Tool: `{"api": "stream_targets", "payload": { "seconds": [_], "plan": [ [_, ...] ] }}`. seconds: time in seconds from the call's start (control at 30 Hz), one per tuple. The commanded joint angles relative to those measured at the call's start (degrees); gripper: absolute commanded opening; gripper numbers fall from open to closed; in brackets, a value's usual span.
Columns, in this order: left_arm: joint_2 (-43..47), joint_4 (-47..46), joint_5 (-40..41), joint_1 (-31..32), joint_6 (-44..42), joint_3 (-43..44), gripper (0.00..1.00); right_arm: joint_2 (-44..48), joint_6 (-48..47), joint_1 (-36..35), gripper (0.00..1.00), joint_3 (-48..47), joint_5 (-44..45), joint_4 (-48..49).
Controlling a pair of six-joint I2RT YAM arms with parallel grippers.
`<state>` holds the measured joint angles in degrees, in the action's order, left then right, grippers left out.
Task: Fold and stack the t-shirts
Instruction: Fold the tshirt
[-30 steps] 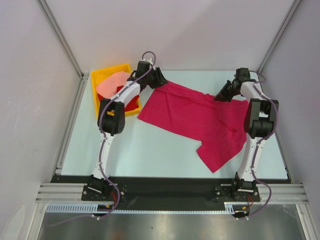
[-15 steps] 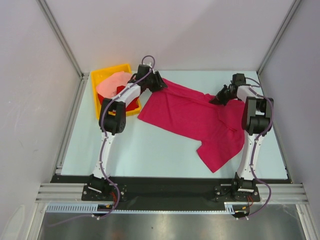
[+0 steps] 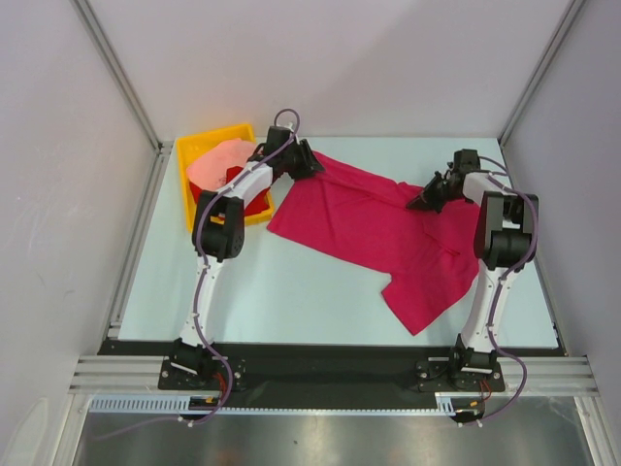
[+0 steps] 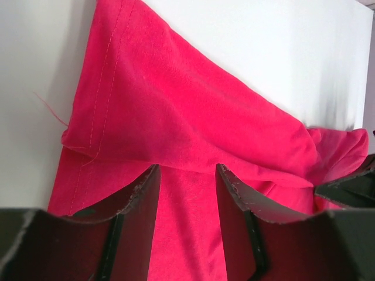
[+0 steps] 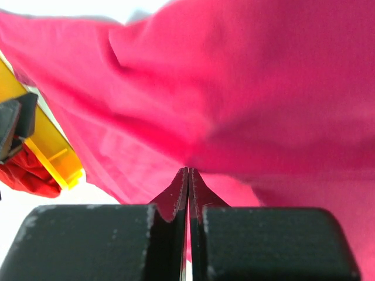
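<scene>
A magenta-crimson t-shirt (image 3: 369,228) lies spread across the table, with one sleeve toward the front. My left gripper (image 3: 312,165) is at its far left corner beside the bin, low over the cloth. It is open, its fingers (image 4: 140,193) astride flat cloth (image 4: 176,117). My right gripper (image 3: 419,202) is at the shirt's far right edge. It is shut, with a thin fold of the magenta cloth (image 5: 263,88) pinched at its tips (image 5: 188,171). A salmon-pink t-shirt (image 3: 215,163) and a bright red t-shirt (image 3: 257,202) lie bunched in the bin.
The yellow bin (image 3: 194,148) stands at the back left, close to the left arm; its corner (image 5: 53,149) shows in the right wrist view. White enclosure walls stand close on both sides and behind. Bare table lies in front of the shirt.
My right gripper has shut on the shirt's far right edge and shifted slightly toward the front. The left gripper has stayed at the far left corner.
</scene>
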<state>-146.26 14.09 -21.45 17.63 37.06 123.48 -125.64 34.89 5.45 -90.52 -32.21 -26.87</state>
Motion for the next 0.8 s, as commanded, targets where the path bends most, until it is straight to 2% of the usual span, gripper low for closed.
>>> {"api": "stream_targets", "payload": {
  "seconds": [0.0, 0.17, 0.37, 0.5, 0.63, 0.77],
  "plan": [
    [-0.2, -2.4, -1.4, -0.1, 2.0, 2.8, 0.48, 3.7, -2.2, 0.4, 0.01, 2.4, -0.8, -0.3],
    [-1.0, -4.7, -3.3, 0.4, 5.7, 4.3, 0.48, 1.7, -0.6, 1.0, 0.01, 4.2, -1.8, 2.4],
    [-1.1, -13.8, -7.6, 4.0, 10.6, 2.9, 0.48, 3.6, 1.5, 1.3, 0.02, 3.8, -4.7, 3.7],
    [-3.2, -23.3, -9.7, 6.9, 17.8, 0.8, 0.47, 6.2, 4.2, 2.0, 0.03, 3.5, -6.6, 5.2],
    [-6.3, -25.7, -9.4, 9.5, 20.8, 1.0, 0.46, 4.5, 8.1, 2.6, 0.06, 2.8, -8.8, 8.7],
    [-6.6, -23.2, -8.4, 10.1, 19.9, 0.8, 0.45, 0.2, 11.9, 2.0, 0.09, -0.3, -9.9, 12.8]
  ]
}}
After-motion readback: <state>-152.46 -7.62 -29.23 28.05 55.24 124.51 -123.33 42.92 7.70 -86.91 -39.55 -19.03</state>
